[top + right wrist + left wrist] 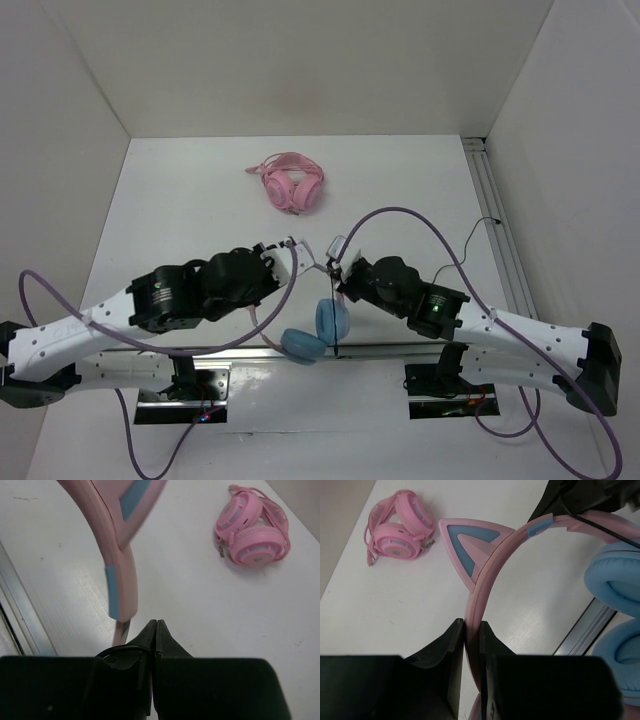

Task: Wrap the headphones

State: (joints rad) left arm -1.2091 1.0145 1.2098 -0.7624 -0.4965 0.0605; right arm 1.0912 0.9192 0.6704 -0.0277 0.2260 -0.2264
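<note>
1. Jaws: left gripper point(471, 630) clamped on pink headband point(490, 575). Right gripper point(156, 627) closed tip-to-tip, black cable point(117, 652) looped beside; pinch unconfirmed.
2. Loc.: headphones point(330, 320) held betw. grippers, cups hanging near table point(180, 200) front edge.
3. Handling, est.: light; band thin, semi-stiff; cable limp, slippery. Hold band, wind cable w/ right.

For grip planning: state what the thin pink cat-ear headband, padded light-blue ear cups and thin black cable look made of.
Thin pink cat-ear headband: seemingly matte plastic, smooth moulded edges. Padded light-blue ear cups: soft cushion, likely faux leather, faint sheen and puffed folds. Thin black cable: probably rubber-sheathed; too thin to confirm.
</note>
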